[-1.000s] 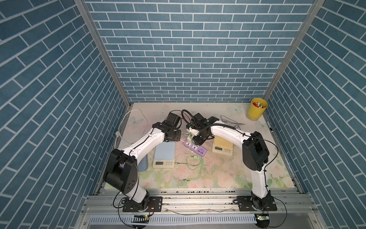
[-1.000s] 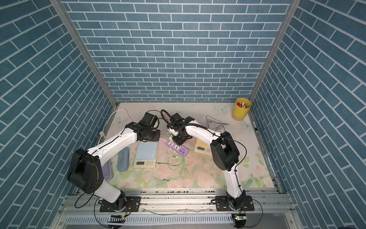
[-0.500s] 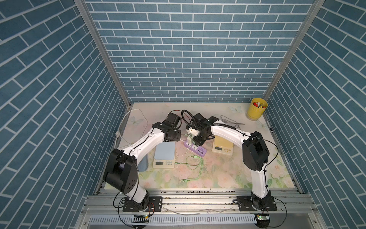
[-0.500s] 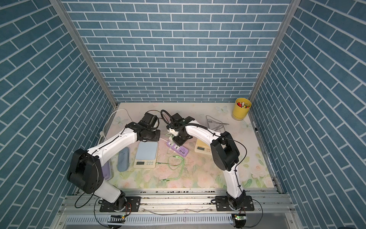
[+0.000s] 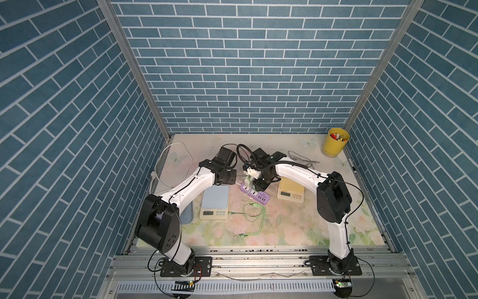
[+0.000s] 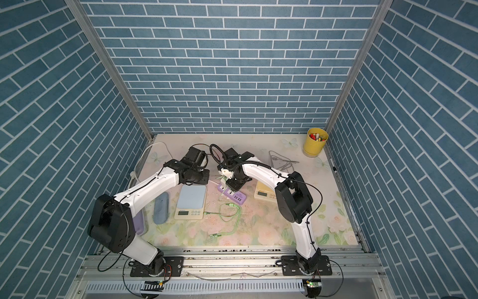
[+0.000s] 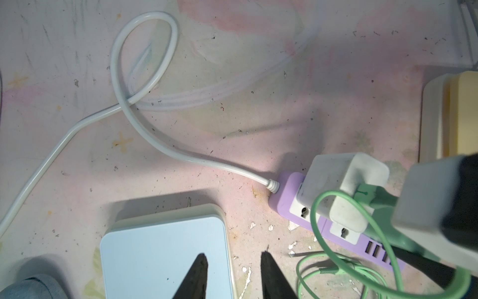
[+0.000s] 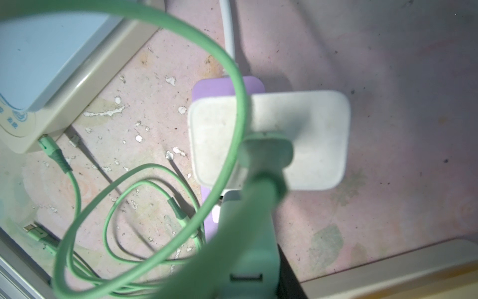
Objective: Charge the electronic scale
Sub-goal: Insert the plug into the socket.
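Near the middle of the floral desk point(image 5: 284, 233), I am pinching the flat green USB plug point(image 7: 375, 196) between my right fingers point(image 5: 249, 179), closed on it. That plug is sitting in the square white charger block point(image 8: 310, 142), and the block is resting over the ten o'clock end of the long purple power strip point(image 7: 283, 198). Whether its prongs are going fully into a socket I cannot tell; in the left wrist view it is looking a little tilted. The square blue-topped electronic scale point(image 5: 215, 198) is lying at nine o'clock from the strip, near it but apart. The thin green charging cable point(image 8: 238, 88) is looping over the desk at six o'clock from the strip, and its small green end connector point(image 8: 50, 150) is already sitting in the port on the scale's side, so that half looks done to me. My left fingers point(image 7: 234, 266) are hanging open and empty over the scale's one o'clock corner. What is remaining, I judge, is pressing the block home and letting go.
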### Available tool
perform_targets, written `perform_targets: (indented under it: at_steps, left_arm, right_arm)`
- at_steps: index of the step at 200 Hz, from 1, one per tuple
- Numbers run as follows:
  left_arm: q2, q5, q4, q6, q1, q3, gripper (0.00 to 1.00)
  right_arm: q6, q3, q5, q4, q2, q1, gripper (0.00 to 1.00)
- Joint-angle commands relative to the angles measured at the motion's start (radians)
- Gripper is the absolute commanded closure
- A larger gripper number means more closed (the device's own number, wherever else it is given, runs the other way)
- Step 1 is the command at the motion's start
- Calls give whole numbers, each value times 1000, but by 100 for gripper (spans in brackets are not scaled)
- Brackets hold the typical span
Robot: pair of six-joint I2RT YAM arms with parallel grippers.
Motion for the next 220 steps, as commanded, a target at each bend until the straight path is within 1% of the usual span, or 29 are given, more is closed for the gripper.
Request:
perform_targets:
  at_steps: [1, 46, 52, 88, 91, 96, 122, 130, 147, 168, 191, 215, 220]
  left_arm:
    - [11, 2, -17, 11, 6, -7, 62]
    - [6, -3, -22, 10, 5, -8, 62]
    - [4, -5, -23, 11, 6, -8, 62]
    - [-5, -15, -31, 13, 7, -8, 62]
    - [-5, -15, -30, 13, 7, -7, 62]
    - [-6, -16, -30, 13, 8, -8, 62]
    - [-9, -16, -30, 11, 9, -3, 62]
    - [-9, -17, -32, 12, 10, 0, 62]
    - [-10, -17, -34, 13, 10, 5, 62]
    - [-15, -24, -47, 22, 10, 17, 62]
    - [-30, -35, -65, 34, 11, 29, 62]
    - [-53, -39, -71, 57, 11, 32, 62]
    - [-59, -38, -74, 64, 12, 33, 61]
  right_arm:
    - [-57, 10, 18, -129, 58, 3, 100]
    - [-30, 42, -1, -82, 135, 3, 100]
    - [-25, 45, 3, -74, 168, 3, 100]
    - [-14, -12, 23, 9, 150, 3, 100]
    - [-13, -22, 23, 18, 118, 3, 100]
    - [-10, -33, 52, 33, 101, 3, 96]
    - [7, -81, 87, 117, -4, 4, 66]
    - [10, -87, 96, 136, -35, 4, 61]
    - [11, -82, 101, 154, -85, 4, 53]
    - [12, -60, 86, 148, -116, 3, 47]
    - [14, -47, 53, 130, -127, 3, 46]
    - [33, -77, 35, 144, -162, 0, 46]
    - [39, -88, -1, 153, -176, -1, 46]
